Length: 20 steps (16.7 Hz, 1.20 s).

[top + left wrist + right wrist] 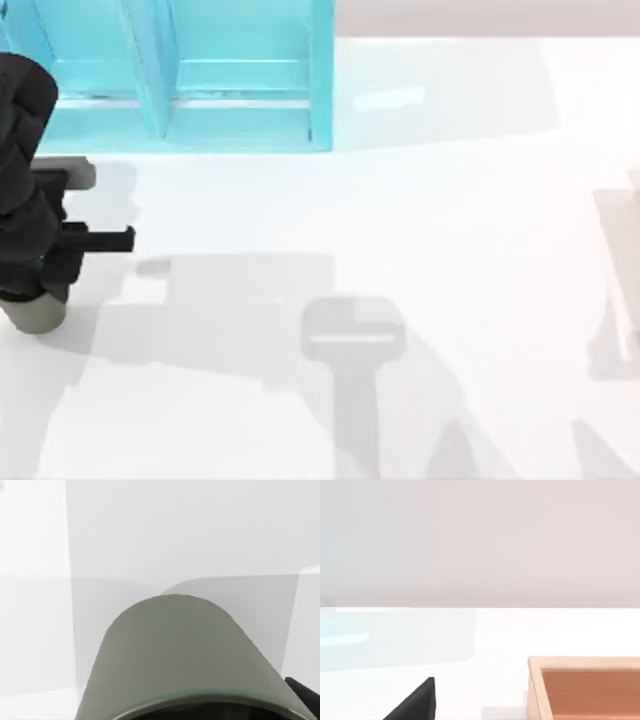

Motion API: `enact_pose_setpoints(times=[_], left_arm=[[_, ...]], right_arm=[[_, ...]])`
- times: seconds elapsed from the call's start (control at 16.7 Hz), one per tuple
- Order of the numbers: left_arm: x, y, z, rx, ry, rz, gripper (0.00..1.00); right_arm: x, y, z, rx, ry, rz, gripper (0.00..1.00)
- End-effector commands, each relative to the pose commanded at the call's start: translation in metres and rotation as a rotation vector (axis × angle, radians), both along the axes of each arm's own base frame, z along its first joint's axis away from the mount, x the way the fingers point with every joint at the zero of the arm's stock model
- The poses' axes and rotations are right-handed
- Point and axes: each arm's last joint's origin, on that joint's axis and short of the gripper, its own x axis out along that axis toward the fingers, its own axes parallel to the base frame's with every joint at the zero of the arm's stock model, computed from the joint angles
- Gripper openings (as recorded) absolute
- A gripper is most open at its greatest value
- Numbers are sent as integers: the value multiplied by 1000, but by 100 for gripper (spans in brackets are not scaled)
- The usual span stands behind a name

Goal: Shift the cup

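The cup, small and olive-grey, stands near the table's left edge, and my left gripper reaches down over it from above. In the left wrist view the cup looms close, its dark rim at the picture's lower edge, and a black fingertip presses against its side. The gripper is shut on the cup. A black part of my right gripper shows low in the right wrist view, parked far from the cup.
A turquoise shelf unit stands along the back left of the white table. An open wooden box sits close to the right gripper. Grey arm shadows lie across the table's middle.
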Motion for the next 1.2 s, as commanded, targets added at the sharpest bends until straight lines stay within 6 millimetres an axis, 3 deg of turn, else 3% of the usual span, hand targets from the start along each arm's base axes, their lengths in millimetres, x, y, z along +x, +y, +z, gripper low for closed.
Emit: enact_pose_setpoints(times=[0.12, 0.3, 0.42, 0.54, 0.78, 1.08, 1.2], left_arm=[[9, 53, 7, -9, 15, 6, 0], [0, 144, 18, -26, 31, 21, 0], [-13, 188, 29, -34, 25, 15, 0], [-24, 217, 40, -35, 10, 7, 0], [-32, 235, 53, -30, -14, -7, 0], [-31, 234, 52, -29, -12, -12, 0], [-31, 236, 40, -32, -10, -11, 0]], right_arm=[[0, 0, 0, 0, 0, 0, 100], [0, 0, 0, 0, 0, 0, 100], [0, 0, 0, 0, 0, 0, 100], [0, 0, 0, 0, 0, 0, 100], [0, 0, 0, 0, 0, 0, 100], [0, 0, 0, 0, 0, 0, 100], [0, 0, 0, 0, 0, 0, 100]])
